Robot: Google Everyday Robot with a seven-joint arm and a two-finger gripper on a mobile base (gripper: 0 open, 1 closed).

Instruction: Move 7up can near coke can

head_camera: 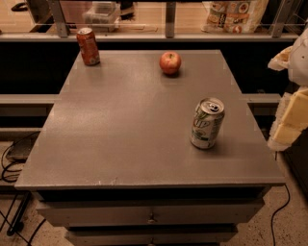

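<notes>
The 7up can (207, 123), silver-white with green lettering, stands upright on the right front part of the grey table (125, 129). The coke can (88, 46), red-orange with a silver top, stands upright at the table's far left corner. The two cans are far apart, on a diagonal across the table. My gripper (292, 108) shows as white and yellowish parts at the right edge of the view, beyond the table's right side and to the right of the 7up can, touching nothing.
A round red apple (170, 63) sits at the far middle of the table, between the cans. A ledge with railing posts and bags (236, 14) runs behind the table. Cables (12, 163) lie on the floor at left. Drawers (151, 214) are below the tabletop.
</notes>
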